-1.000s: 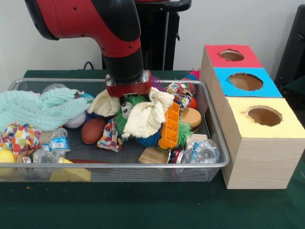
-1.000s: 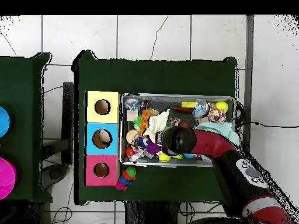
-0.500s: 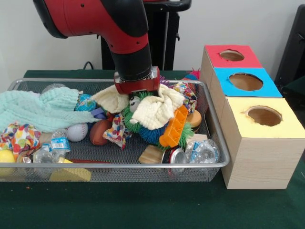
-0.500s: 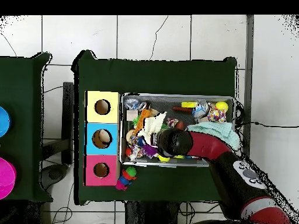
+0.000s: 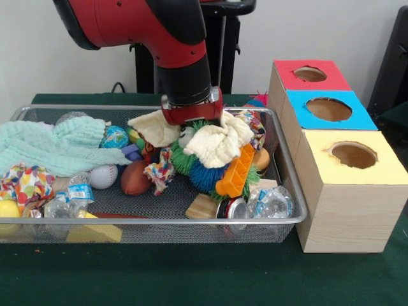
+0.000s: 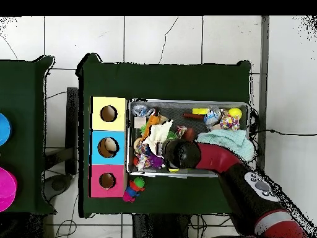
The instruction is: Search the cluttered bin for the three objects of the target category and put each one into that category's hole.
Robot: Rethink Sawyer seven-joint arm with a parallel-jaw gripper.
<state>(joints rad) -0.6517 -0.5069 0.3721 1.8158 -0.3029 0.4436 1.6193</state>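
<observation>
The cream waffle-weave cloth lies bunched under the robot's hand, draped over a spiky green and blue plush toy and an orange ridged plastic piece, all resting in the silver wire-mesh bin. The hand's tips are buried in the cloth, so I cannot tell whether it is clenched or released. Compared with a second ago, the red and black arm and this whole bundle have shifted toward the box end of the bin and sit at about the same height. The brown toy football and the white baseball now lie clear on the mesh beside it. A mint green cloth fills the bin's other end. Just beside the bin on the green tabletop stands the wooden box with red, blue and yellow holed tops.

From overhead, the hand is well away from the blue hole.
</observation>
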